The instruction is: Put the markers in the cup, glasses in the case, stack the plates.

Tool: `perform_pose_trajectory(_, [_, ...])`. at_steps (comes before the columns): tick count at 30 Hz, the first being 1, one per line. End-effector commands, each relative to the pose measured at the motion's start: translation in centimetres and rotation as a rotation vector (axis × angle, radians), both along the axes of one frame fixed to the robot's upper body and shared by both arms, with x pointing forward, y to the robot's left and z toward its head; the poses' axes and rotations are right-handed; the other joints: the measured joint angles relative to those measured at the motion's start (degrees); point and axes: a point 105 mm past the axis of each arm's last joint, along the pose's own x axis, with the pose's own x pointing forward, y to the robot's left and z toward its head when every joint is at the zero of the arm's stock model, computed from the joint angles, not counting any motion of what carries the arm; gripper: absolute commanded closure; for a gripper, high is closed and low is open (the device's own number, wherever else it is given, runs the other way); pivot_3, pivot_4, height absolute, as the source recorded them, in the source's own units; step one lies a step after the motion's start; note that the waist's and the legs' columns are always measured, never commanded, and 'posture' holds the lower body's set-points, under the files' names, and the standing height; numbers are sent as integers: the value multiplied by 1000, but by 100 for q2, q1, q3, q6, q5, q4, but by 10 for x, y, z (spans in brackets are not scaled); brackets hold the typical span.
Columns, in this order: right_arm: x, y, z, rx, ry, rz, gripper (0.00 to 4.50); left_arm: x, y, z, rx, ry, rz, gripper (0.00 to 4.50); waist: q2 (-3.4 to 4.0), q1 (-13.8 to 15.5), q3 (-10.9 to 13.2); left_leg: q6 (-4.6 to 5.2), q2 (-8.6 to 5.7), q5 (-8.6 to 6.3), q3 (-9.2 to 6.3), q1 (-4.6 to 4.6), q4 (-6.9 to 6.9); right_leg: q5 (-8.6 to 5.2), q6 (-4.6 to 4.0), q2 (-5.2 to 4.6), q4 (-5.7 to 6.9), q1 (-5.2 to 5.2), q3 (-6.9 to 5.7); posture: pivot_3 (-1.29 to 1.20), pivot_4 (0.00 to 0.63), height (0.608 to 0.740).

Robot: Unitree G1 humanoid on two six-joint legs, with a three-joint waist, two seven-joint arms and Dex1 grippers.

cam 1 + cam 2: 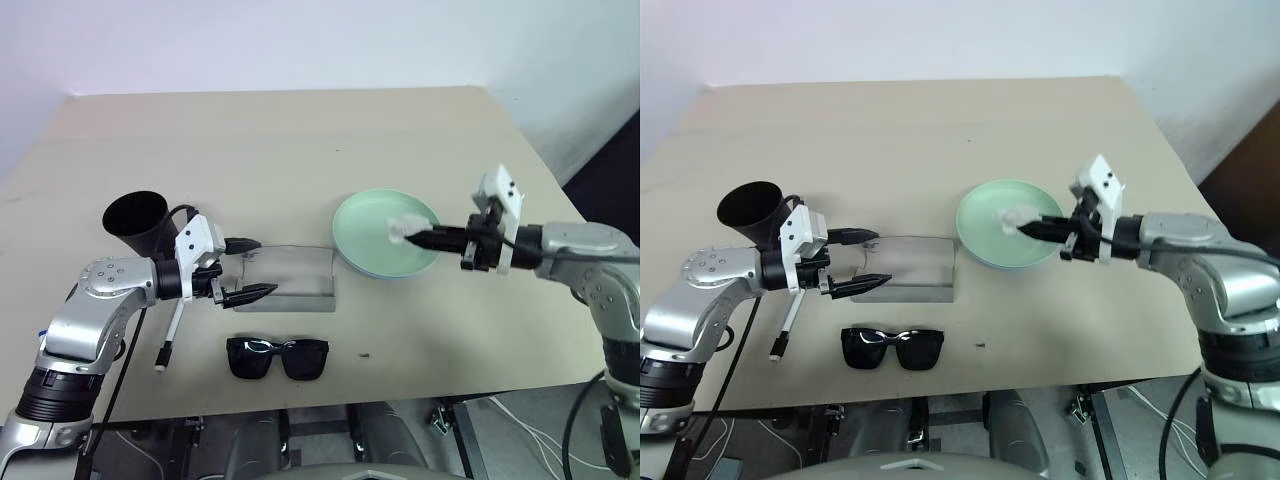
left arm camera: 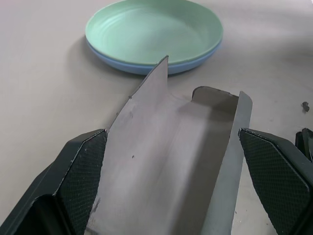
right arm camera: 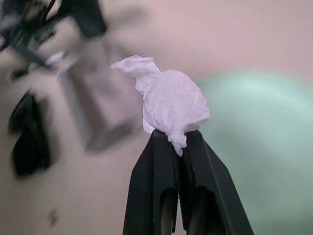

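Sunglasses (image 1: 278, 358) lie nearest on the surface (image 1: 300, 150); left claw (image 1: 252, 268) gapes wide at the grey case (image 1: 295, 280); right claw (image 1: 420, 238) pinches crumpled tissue (image 1: 402, 229) above the mint plate (image 1: 365, 250)

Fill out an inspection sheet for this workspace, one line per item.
Surface: beige table, bare at the far end.
Job's things: green plate stacked on the blue plate; grey case lying open; sunglasses at the near edge, outside the case; black cup at the left; one marker lying by the left arm, not in the cup.
Clutter: crumpled white tissue, lifted above the plates.
Hands: left hand open at the case; right hand shut on the tissue.
Cables: black cable on the left wrist; loose leads on the floor.
Surroundings: pale wall behind the table.
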Motion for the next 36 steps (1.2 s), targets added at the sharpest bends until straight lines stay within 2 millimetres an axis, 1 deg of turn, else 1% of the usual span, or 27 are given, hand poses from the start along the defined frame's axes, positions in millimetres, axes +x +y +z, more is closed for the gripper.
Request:
perform_pose_trajectory(1, [20, -5, -2, -32, -23, -66, 4453, -6, 2, 14, -6, -34, -3, 0, -1, 3, 0, 0, -1, 0, 0, -1, -2, 0, 0, -3, -1, -1, 0, 0, 150, 735])
perform_pose_trajectory(3, [32, -5, -9, -59, -21, -87, 4453, -10, 4, 16, -4, -31, 4, 0, -1, 0, 1, 0, -1, 0, 1, -5, -3, 0, -1, -4, -3, -5, 0, 0, 150, 735])
perform_pose_trajectory(6, [44, -3, -14, -72, -14, -93, 4453, -14, 6, 19, -5, -25, 13, 0, 0, 0, 2, 0, -1, 0, 3, -7, -6, 0, -1, -6, -3, -8, 1, 0, 150, 735])
perform_pose_trajectory(8, [50, -1, -16, -75, -13, -98, 3997, -19, 8, 20, 6, -19, 16, 0, 1, 0, 2, 0, -1, 0, 3, -8, -9, 0, -1, -5, -3, -11, 0, 0, 150, 735])
perform_pose_trajectory(9, [52, 1, -17, -72, -11, -94, 3838, -22, 9, 21, 9, -13, 20, 0, 2, -1, 2, 0, -1, 0, 3, -8, -10, 0, -1, -4, -3, -11, 0, 0, 150, 735])
perform_pose_trajectory(11, [56, 4, -18, -72, -9, -88, 3232, -26, 10, 22, 11, -5, 27, 0, 1, -2, 2, 0, -1, 0, 5, -8, -13, 0, 0, -5, -3, -12, 0, 0, 150, 735])
perform_pose_trajectory(14, [58, 8, -19, -80, -10, -64, 2142, -33, 14, 25, 3, 2, 53, 0, 2, -2, 2, 0, -1, 0, 4, -8, -15, 0, 0, -3, -3, -13, -1, 0, 150, 735])
perform_pose_trajectory(15, [58, 9, -18, -80, -11, -55, 1852, -36, 16, 26, -3, 10, 59, 0, 2, -3, 2, 0, -1, 0, 4, -8, -15, 0, 0, -3, -3, -13, -1, 0, 150, 735])
perform_pose_trajectory(17, [58, 10, -18, -85, -12, -41, 1073, -39, 18, 27, -4, 19, 69, 0, 2, -3, 3, 0, -1, 0, 4, -8, -16, 0, 0, -4, -3, -13, -1, 0, 150, 735])
perform_pose_trajectory(18, [58, 11, -18, -89, -6, -32, 772, -41, 20, 27, -3, 19, 79, 0, 2, -4, 3, 0, -1, 0, 4, -8, -16, 0, 0, -4, -4, -13, -1, 0, 150, 735])
perform_pose_trajectory(20, [58, 12, -18, -97, -2, -13, 32, -43, 23, 27, 1, 20, 97, 0, 2, -1, 3, 0, -1, 0, 4, -7, -15, 0, 0, -4, -3, -13, -1, 0, 150, 735])
perform_pose_trajectory(25, [56, 18, -2, -48, -46, 33, 11, -54, 33, 28, 4, 2, 167, 0, 2, -17, 3, -1, -1, -1, 6, -7, -21, 0, -2, -10, -6, -17, 0, 0, 150, 735])
perform_pose_trajectory(30, [46, 25, 8, -16, -71, 111, 11, -60, 41, 29, 13, -41, 235, 0, 2, -5, 3, -3, -2, 0, 7, -1, -54, 0, -4, -23, -22, -18, -2, 0, 150, 735])
perform_pose_trajectory(32, [45, 25, 10, -11, -80, 120, 11, -62, 43, 28, 23, -42, 247, 0, 2, -5, 3, -3, -2, 0, 8, 0, -67, 0, -5, -26, -34, -19, -2, 0, 150, 735])
perform_pose_trajectory(34, [41, 27, 10, -3, -47, 153, 11, -64, 43, 28, 21, -46, 252, 0, 2, -3, 3, -3, -3, -1, 10, -1, -77, 0, -5, -30, -45, -18, -3, 0, 150, 735])
perform_pose_trajectory(36, [31, 36, 11, 15, 39, 233, 11, -66, 48, 29, 32, -51, 270, 0, 3, -7, 3, -4, -3, -1, 12, -3, -83, 1, -6, -33, -59, -17, -4, 0, 150, 735])
